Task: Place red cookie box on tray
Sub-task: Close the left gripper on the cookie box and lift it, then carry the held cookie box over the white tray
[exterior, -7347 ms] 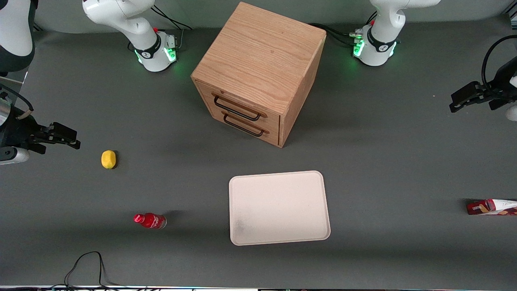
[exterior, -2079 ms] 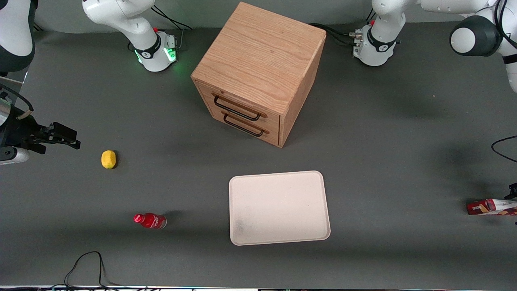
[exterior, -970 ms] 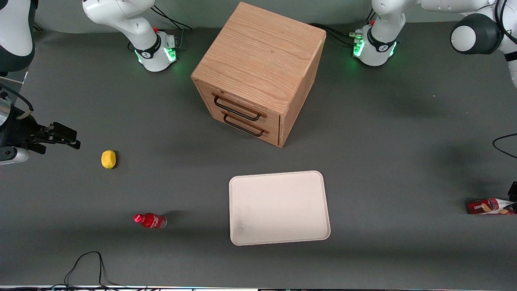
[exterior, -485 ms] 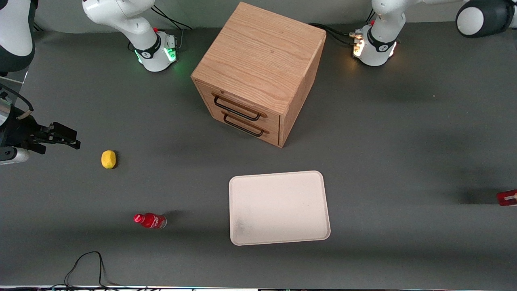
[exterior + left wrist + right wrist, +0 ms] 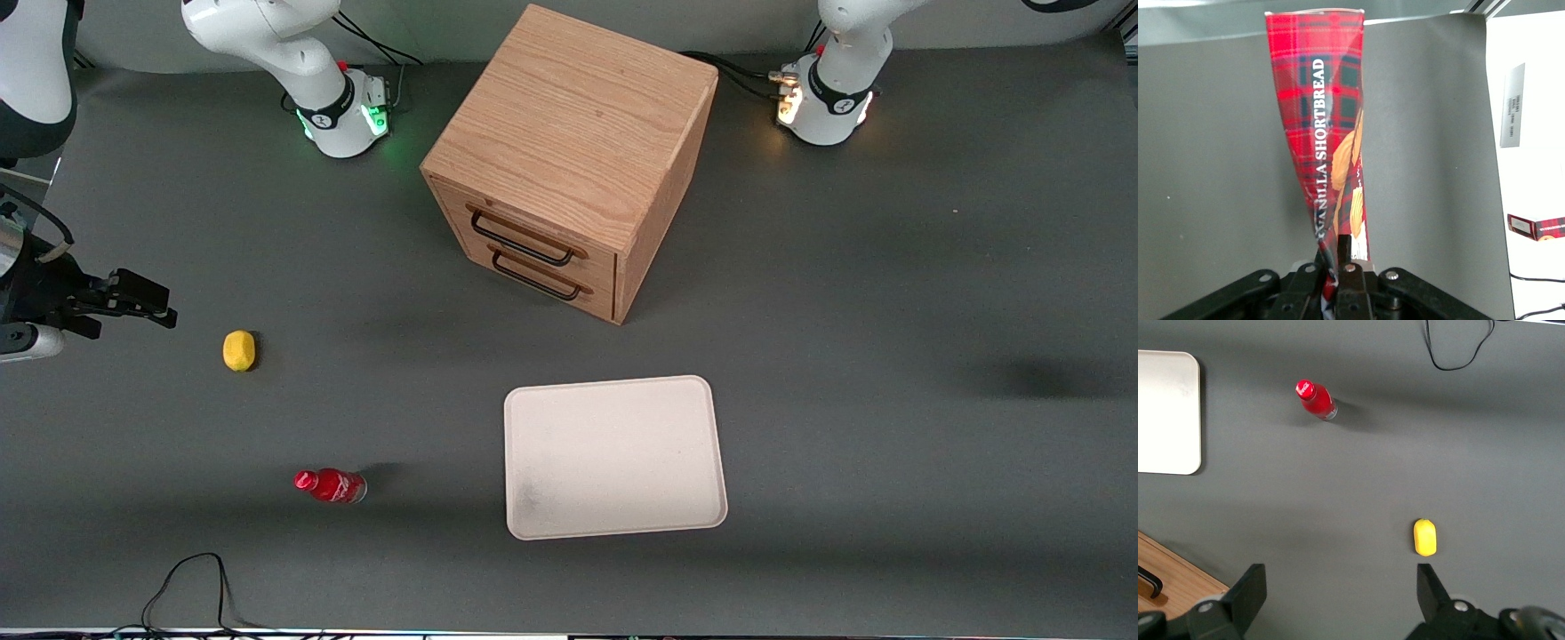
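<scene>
The gripper [image 5: 1341, 270] of the left arm is closed on one end of the red cookie box [image 5: 1328, 140], and the carton sticks out away from the wrist camera, with the grey table far below it. The box is a tartan carton with the words "VANILLA SHORTBREAD" along its side. It looks twisted or dented near the place where the fingers pinch it, so the grip seems to squeeze the cardboard. In the front view neither the box nor the gripper appears; only a dark shadow lies on the table toward the working arm's end, so the load is probably carried high, outside this picture.

The step in hand seems to be the transfer to the tray [image 5: 613, 458], which lies bare in front of the wooden drawer cabinet [image 5: 569, 160], nearer to the front camera. To do it well, the arm should travel slowly, because a long box held at one end can swing or slip. It should come down with the box flat, its length inside the low rim, and let go only when the carton rests on the tray. The path should stay nearer the camera than the cabinet.
</scene>
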Robot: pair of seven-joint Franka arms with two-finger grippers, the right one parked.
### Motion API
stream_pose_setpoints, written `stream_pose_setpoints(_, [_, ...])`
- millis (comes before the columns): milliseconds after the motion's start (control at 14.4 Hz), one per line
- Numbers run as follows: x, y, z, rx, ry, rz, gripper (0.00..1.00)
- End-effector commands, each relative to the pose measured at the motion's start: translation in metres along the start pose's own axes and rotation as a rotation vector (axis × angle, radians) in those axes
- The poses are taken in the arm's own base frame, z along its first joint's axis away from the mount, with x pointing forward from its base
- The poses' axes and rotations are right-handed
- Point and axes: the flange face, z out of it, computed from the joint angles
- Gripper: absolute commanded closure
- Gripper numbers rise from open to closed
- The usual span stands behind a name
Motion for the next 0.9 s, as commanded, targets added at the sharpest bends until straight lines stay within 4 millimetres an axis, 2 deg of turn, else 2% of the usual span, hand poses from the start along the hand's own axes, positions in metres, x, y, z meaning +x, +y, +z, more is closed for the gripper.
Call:
stream_pose_setpoints(0, [-0.029, 0.007, -0.012, 0.020, 0.019, 0.085, 1.00])
stream_pose_setpoints(69, [-0.043, 0.013, -0.011, 0.022, 0.012, 0.126, 1.00])
stream_pose_setpoints(277, [-0.105, 0.035, -0.016, 0.019, -0.010, 0.274, 1.00])
stream_pose_setpoints(416, [-0.157, 0.050, -0.027, 0.009, -0.023, 0.431, 1.00])
stream_pose_setpoints(554, [-0.219, 0.064, -0.030, 0.003, -0.041, 0.586, 1.00])
stream_pose_setpoints(832, [-0.319, 0.080, -0.047, -0.030, -0.057, 0.793, 1.00])
